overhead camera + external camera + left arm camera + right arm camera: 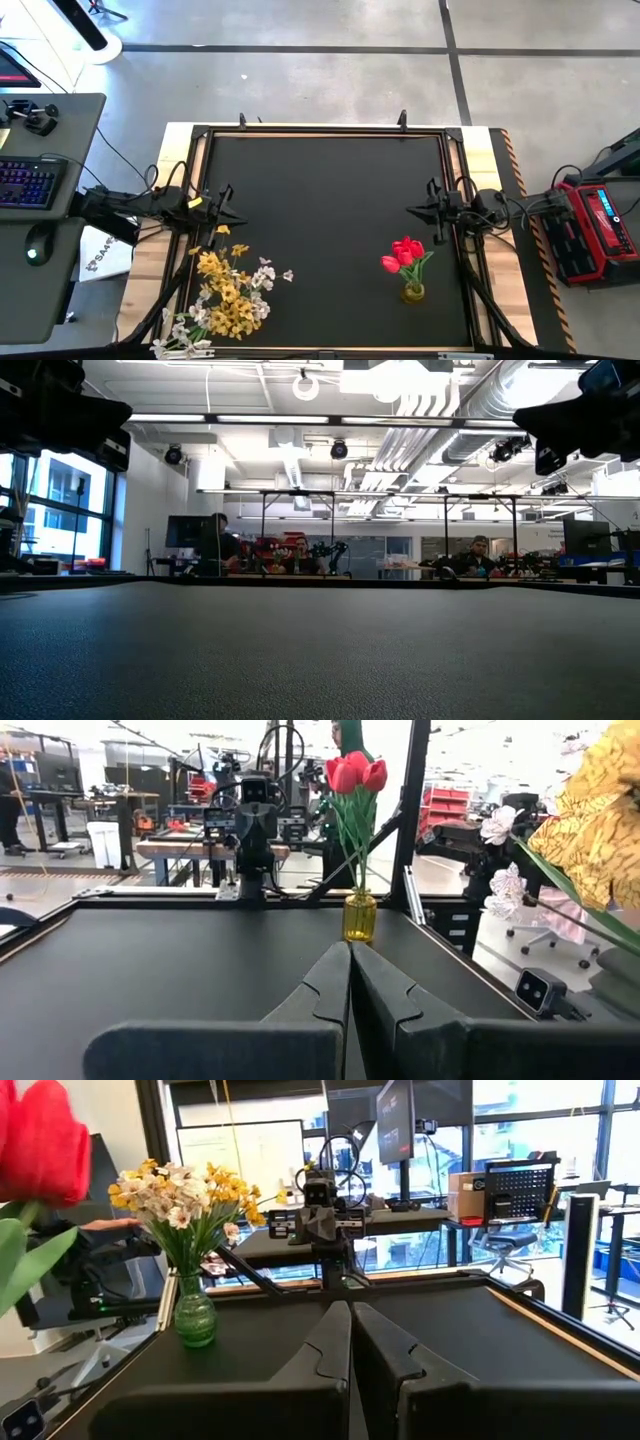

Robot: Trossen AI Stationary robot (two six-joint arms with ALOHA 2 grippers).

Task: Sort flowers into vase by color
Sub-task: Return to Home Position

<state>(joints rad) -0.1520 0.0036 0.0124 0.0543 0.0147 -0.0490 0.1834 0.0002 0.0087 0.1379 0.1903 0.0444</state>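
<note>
High view: red tulips (405, 252) stand in a yellow vase (413, 292) on the right arm's side, yellow and white flowers (232, 290) on the left's. Both the left gripper (228, 205) and right gripper (415, 210) are pressed together, empty. Stems look light, springy; I'd pinch low.

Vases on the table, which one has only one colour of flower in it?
The yellow vase: it holds only red tulips. The green vase mixes yellow and white blossoms.
</note>
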